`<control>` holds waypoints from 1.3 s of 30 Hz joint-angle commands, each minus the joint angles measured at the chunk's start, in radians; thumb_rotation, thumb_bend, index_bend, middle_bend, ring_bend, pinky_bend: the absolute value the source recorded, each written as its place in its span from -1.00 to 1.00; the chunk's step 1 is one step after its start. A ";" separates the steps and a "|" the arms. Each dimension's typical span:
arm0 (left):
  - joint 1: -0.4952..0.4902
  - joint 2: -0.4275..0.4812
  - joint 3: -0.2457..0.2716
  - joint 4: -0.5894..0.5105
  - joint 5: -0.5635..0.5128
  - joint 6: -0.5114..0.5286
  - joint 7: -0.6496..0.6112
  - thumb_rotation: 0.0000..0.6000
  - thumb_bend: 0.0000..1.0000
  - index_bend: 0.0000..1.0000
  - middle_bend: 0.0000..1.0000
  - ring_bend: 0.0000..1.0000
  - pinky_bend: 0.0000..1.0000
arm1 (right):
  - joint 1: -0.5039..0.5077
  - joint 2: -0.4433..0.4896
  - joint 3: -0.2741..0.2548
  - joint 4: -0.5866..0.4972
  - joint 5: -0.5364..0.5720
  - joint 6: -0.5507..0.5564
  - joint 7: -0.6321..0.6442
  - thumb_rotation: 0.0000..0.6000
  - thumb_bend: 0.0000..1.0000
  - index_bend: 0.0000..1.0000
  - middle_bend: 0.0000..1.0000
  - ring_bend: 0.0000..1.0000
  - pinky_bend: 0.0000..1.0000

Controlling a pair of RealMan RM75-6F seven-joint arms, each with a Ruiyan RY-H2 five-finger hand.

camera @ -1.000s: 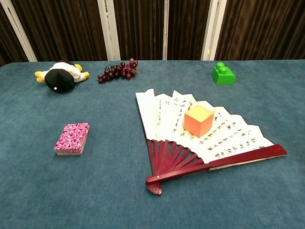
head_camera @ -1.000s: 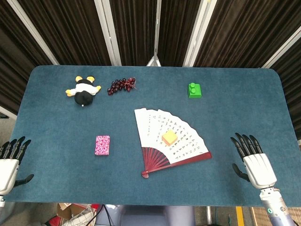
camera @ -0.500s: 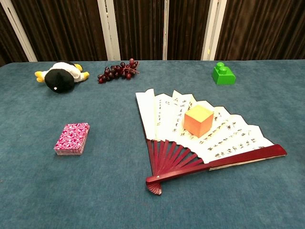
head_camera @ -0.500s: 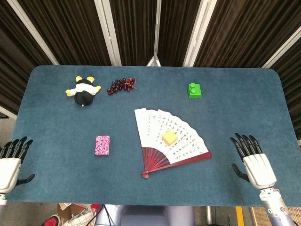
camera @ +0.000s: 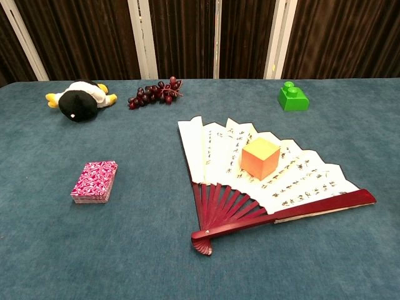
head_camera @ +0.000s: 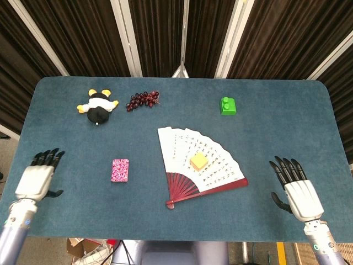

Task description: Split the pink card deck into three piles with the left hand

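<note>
The pink card deck [head_camera: 120, 170] [camera: 94, 181] lies as one stack on the blue table, left of the fan. My left hand [head_camera: 37, 178] hovers over the table's left front part, well to the left of the deck, fingers spread and holding nothing. My right hand [head_camera: 296, 190] is at the right front corner, fingers spread, also empty. Neither hand shows in the chest view.
An open paper fan [head_camera: 198, 163] with an orange cube [head_camera: 199, 161] on it lies right of the deck. A plush penguin [head_camera: 98, 106], dark grapes [head_camera: 142, 100] and a green brick [head_camera: 228, 105] sit toward the back of the table [head_camera: 71, 143].
My left hand has moved right and forward from the table's left edge onto the table, toward the deck. The right hand and the objects have stayed put.
</note>
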 commanded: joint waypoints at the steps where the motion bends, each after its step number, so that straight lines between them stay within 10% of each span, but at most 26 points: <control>1: -0.131 -0.110 -0.055 -0.003 -0.208 -0.069 0.162 1.00 -0.80 -0.95 -1.00 -1.00 -1.00 | 0.001 0.000 -0.001 0.000 -0.002 -0.003 0.001 1.00 -0.26 -1.00 -1.00 -1.00 -0.93; 11: -0.306 -0.299 -0.079 0.052 -0.465 -0.002 0.367 1.00 -0.72 -0.72 -1.00 -1.00 -1.00 | 0.004 0.003 -0.001 0.003 0.001 -0.006 0.021 1.00 -0.26 -1.00 -1.00 -1.00 -0.93; 39: -0.470 -0.467 -0.081 0.185 -0.655 0.026 0.388 1.00 -0.63 -0.58 -1.00 -1.00 -1.00 | 0.000 0.009 -0.003 0.000 0.001 -0.001 0.035 1.00 -0.26 -1.00 -1.00 -1.00 -0.93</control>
